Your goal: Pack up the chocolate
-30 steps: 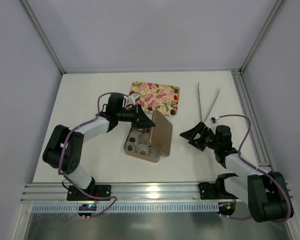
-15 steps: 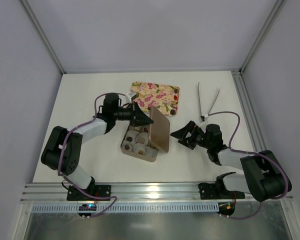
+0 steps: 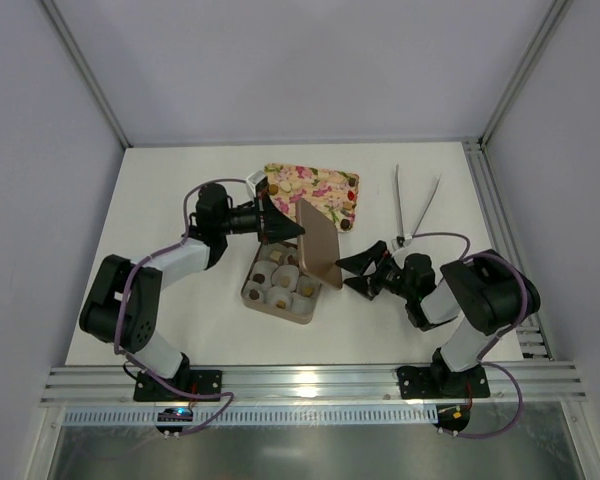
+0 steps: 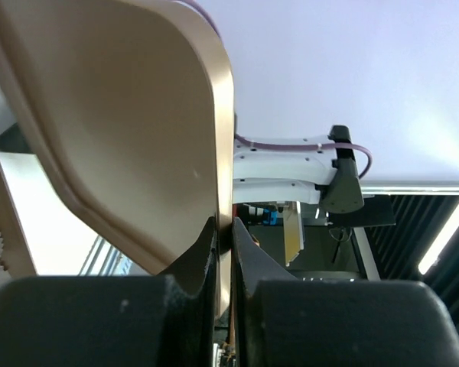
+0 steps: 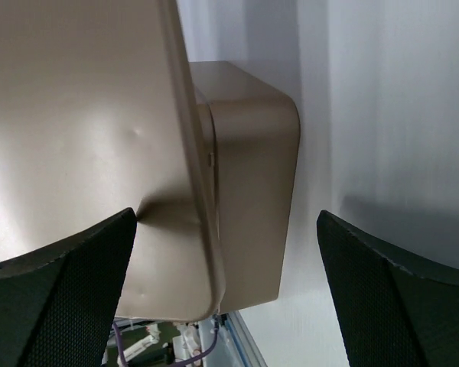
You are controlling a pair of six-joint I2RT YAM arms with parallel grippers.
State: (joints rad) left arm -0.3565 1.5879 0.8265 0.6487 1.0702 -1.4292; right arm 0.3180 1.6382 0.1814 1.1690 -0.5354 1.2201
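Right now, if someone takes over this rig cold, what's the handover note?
Left gripper: shut on the lid's edge, holding it upright over the box.
Right gripper: open, empty, beside the lid's outer face.
Chocolate: some pieces in the box among the cups; at least two dark ones on the tray's right end.
Tongs: lying far right, untouched.
Left to do: probably load the last pieces, then close the lid.
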